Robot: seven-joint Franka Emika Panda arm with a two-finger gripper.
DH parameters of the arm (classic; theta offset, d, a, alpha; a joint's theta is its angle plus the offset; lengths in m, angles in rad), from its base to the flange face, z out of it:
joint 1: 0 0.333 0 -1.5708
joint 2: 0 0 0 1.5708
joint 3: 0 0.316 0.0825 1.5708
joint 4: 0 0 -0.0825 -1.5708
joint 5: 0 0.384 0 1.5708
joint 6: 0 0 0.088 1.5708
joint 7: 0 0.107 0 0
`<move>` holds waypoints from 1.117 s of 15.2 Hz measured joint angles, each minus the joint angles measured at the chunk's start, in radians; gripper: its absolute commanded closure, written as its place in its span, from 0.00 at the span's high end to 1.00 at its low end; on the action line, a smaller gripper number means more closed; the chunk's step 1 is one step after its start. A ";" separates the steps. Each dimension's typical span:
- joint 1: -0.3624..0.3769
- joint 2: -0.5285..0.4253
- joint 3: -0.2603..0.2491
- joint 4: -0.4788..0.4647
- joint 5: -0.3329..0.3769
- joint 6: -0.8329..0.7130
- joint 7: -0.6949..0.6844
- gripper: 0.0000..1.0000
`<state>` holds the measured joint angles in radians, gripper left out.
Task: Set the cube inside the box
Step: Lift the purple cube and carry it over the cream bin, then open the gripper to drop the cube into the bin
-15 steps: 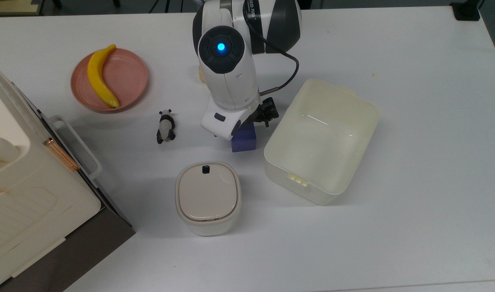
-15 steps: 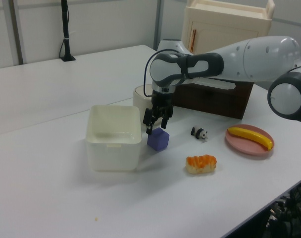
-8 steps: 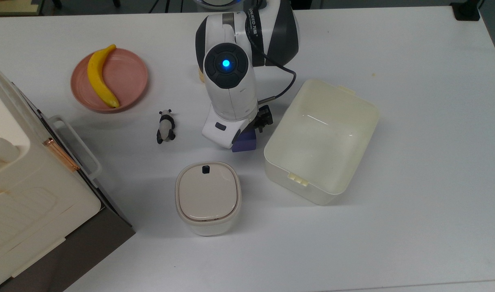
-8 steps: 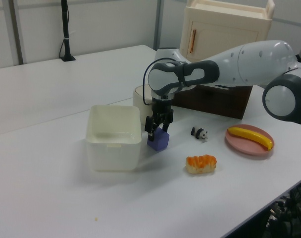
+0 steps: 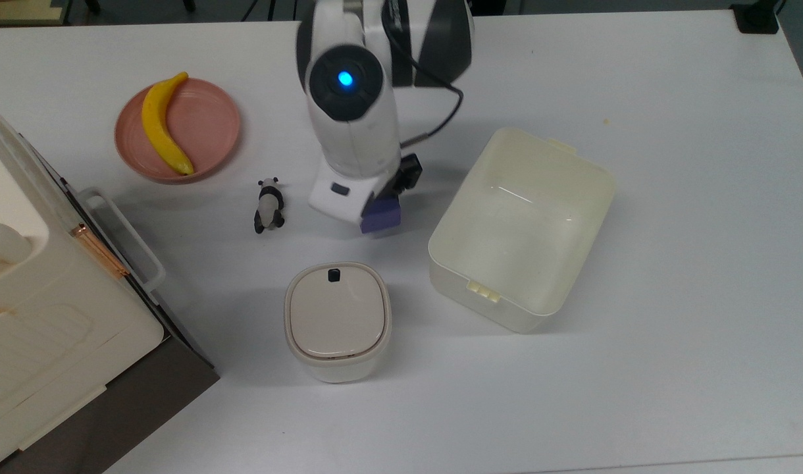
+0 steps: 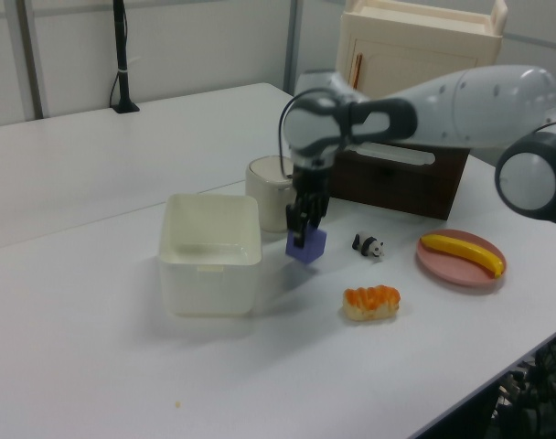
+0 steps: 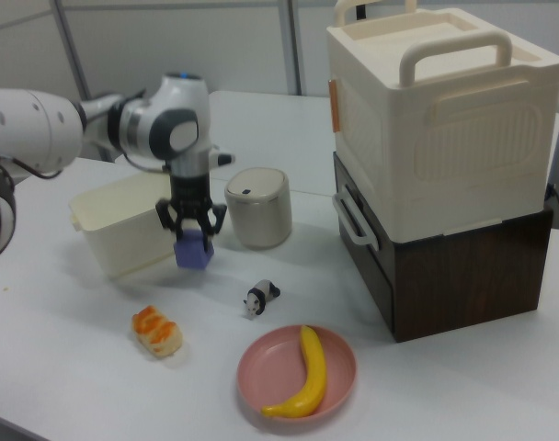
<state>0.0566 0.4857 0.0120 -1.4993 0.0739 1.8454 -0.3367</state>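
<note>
The purple-blue cube (image 5: 380, 216) (image 6: 306, 246) (image 7: 195, 251) hangs clear of the white table, its shadow showing beneath it in the left view. My gripper (image 6: 302, 233) (image 7: 194, 236) is shut on the cube from above, one black finger on either side. In the top view the arm's white wrist covers most of the gripper and half of the cube. The cream-white box (image 5: 523, 227) (image 6: 211, 262) (image 7: 123, 225) stands open and empty a short way to the top view's right of the cube.
A small lidded container with a dark button (image 5: 337, 320) sits just below the cube in the top view. A panda figurine (image 5: 268, 205) and a pink plate (image 5: 210, 125) with a banana (image 5: 162, 125) lie to the top view's left. A big cream case (image 7: 436, 119) stands on a dark cabinet. An orange pastry (image 6: 370, 301) lies nearby.
My gripper came down onto the cube, shut on it and has lifted it off the table, shifting slightly toward the top view's left.
</note>
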 measured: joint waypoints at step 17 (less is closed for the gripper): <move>0.188 -0.053 0.007 0.122 0.277 0.157 0.423 1.00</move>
<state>0.2447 0.4324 0.0190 -1.3771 0.3513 2.0026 0.0859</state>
